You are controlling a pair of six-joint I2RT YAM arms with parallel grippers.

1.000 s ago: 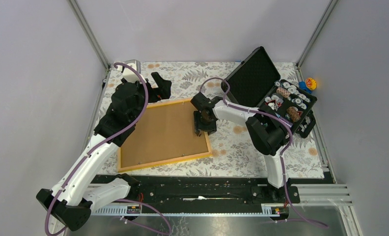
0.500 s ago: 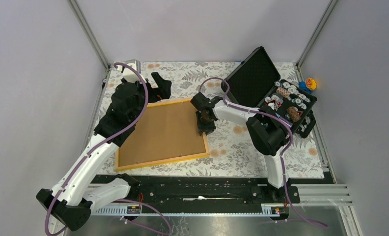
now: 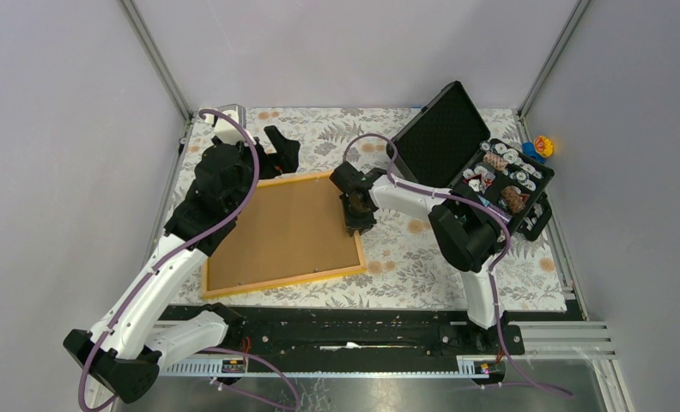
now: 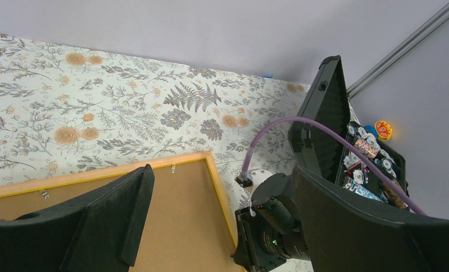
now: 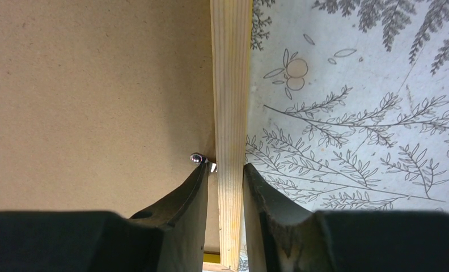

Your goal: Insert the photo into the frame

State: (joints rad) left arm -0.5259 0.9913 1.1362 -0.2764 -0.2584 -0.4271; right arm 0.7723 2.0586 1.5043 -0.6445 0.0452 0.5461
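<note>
One thin orange-yellow rectangular picture frame [image 3: 285, 281] lies flat, back upward, on the floral-patterned worktop [image 3: 405, 249]. One plain brown matte backing board [image 3: 281, 227] fills it. The right jaws are closed on the frame's right rail, which is pale straight-grained wood, with one smooth black finger [image 5: 194, 192] on each side. One small shiny metal tab [image 5: 197, 158] sits beside the inner finger. The left jaws gape wide, holding nothing, above the frame's far edge. One open black case [image 3: 444, 137], its lid lined with ribbed foam, stands to the right.
</note>
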